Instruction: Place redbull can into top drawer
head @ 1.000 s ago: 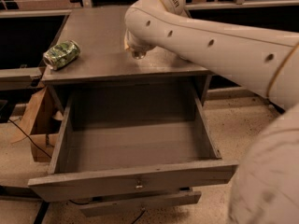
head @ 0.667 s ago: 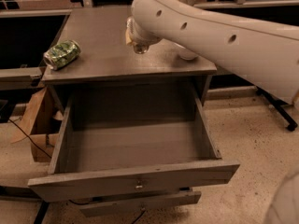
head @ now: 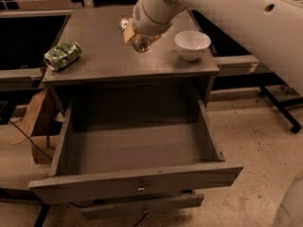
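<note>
The redbull can [head: 142,44] is held above the grey cabinet top [head: 104,56], near its middle; only its shiny silver ends show on either side of my gripper. My gripper [head: 134,33] comes down from the upper right on the white arm and is shut on the can's middle, above the cabinet top. The top drawer [head: 137,181] is pulled wide open below the cabinet's front edge. Its grey box is empty and a small metal knob sits at the centre of its front panel.
A fat green patterned can [head: 62,55] lies on its side at the left of the cabinet top. A white bowl [head: 192,44] stands to the right of my gripper. A lower drawer front [head: 142,206] juts out slightly. A cardboard box [head: 35,122] leans at the cabinet's left.
The upper arm has swung up and to the right, uncovering the white bowl. The gripper has risen and moved sideways above the cabinet top.
</note>
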